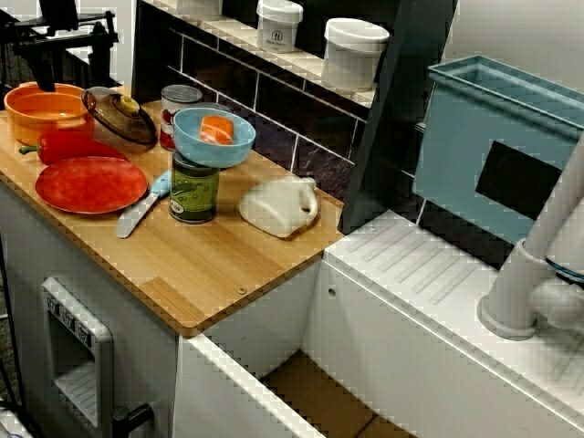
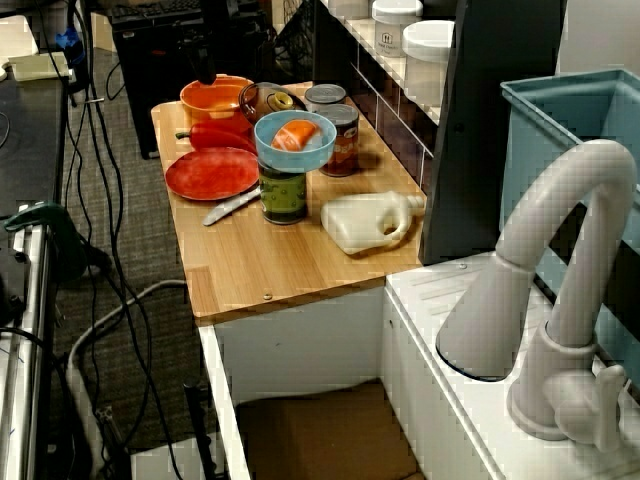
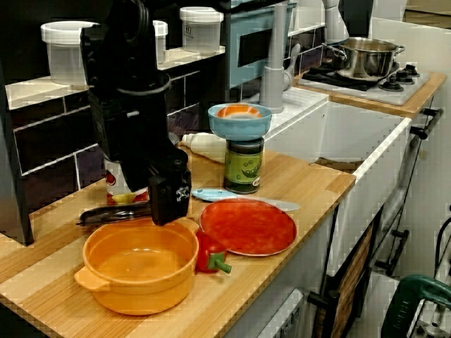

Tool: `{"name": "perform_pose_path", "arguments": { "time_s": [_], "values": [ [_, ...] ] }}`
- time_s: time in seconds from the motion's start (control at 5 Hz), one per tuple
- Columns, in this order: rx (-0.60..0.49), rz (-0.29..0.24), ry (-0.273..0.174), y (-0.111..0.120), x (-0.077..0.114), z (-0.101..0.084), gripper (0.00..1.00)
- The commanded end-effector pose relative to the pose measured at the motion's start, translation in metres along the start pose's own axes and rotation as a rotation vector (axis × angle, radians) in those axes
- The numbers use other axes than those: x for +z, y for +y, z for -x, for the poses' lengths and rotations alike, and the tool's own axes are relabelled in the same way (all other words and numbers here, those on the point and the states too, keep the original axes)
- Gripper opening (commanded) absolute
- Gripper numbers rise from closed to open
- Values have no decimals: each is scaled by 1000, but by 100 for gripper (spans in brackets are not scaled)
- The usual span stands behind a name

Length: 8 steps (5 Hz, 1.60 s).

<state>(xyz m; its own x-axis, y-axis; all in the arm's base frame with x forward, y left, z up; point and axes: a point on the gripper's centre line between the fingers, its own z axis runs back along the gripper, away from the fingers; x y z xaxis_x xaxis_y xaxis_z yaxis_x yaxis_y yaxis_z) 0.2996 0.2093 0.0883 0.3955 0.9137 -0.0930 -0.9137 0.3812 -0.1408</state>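
One black gripper (image 3: 169, 205), left of centre in the view from the counter's end, hanging just over the back rim of the orange pot (image 3: 137, 271). We cannot tell whether it touches that rim. Its tip reads as one dark block, so we cannot tell how far the pincer stands open, nor whether it has hold of anything.

One orange pot, two-handled, uncovered, at the lower left of that frame, on the wooden counter (image 3: 310, 184). In the view across the sink it sits at the upper left.

One glass lid (image 3: 113, 213), just behind the pot, tilted.

One red pepper (image 3: 210, 255), lying against the pot's right side, touching the red plate (image 3: 248, 227).

One knife (image 3: 211, 195) with a pale blue handle, flat behind the plate.

One green can (image 3: 244, 165), upright at frame centre, bearing a blue bowl (image 3: 239, 127) with an orange item (image 3: 239, 111) in it.

One white jug (image 1: 278, 207), on its side, right of the can in the view across the sink.

Two red-labelled cans (image 2: 335, 125), upright, by the tiled wall.

One white tap (image 2: 560, 290), lower right in the view from behind the tap.
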Motion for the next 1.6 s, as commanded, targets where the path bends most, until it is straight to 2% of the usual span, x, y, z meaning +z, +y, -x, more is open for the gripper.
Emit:
{"name": "perform_pose_path", "arguments": {
  "time_s": [0.0, 0.4, 0.8, 1.4],
  "values": [
    [-28, 23, -53, 12, 30, 0, 100],
    [-9, 46, -76, 44, 34, -13, 100],
    [67, 116, -125, 73, 36, -33, 100],
    [125, 113, -179, 50, 2, -21, 100]
  ]
}}
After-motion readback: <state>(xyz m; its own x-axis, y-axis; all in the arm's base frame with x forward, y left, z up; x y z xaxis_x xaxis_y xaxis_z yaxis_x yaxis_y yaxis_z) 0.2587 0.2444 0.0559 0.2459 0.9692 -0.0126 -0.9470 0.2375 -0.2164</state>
